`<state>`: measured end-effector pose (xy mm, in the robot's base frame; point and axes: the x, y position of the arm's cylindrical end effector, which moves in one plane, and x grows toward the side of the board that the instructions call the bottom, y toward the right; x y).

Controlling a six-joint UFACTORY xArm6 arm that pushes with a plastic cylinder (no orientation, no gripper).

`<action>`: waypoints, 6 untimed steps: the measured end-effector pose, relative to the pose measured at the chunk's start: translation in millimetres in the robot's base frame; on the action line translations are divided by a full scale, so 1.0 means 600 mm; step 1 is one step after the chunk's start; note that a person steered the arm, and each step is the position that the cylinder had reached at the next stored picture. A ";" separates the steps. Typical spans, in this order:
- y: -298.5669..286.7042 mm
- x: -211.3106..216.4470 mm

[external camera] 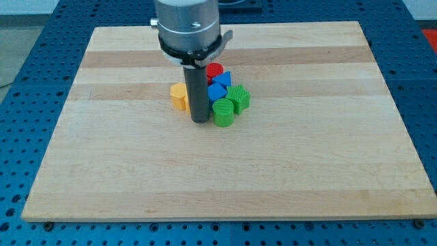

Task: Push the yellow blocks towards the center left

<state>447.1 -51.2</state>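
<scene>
A yellow block [179, 96] lies near the board's middle, left of the rod; its shape is partly hidden. My tip [200, 121] rests on the board just right of and below the yellow block, touching or nearly touching the round green block [223, 113]. Right of the rod sits a tight cluster: a second green block [238, 98], two blue blocks [218, 93] [224, 79] and a red round block [215, 70]. The rod hides whatever lies directly behind it, so I can make out only part of a second yellow block.
The wooden board [136, 171] lies on a blue perforated table [27, 82]. The arm's grey wrist [188, 27] hangs over the board's top middle.
</scene>
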 end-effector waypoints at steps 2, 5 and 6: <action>0.097 -0.005; -0.080 -0.058; -0.123 -0.058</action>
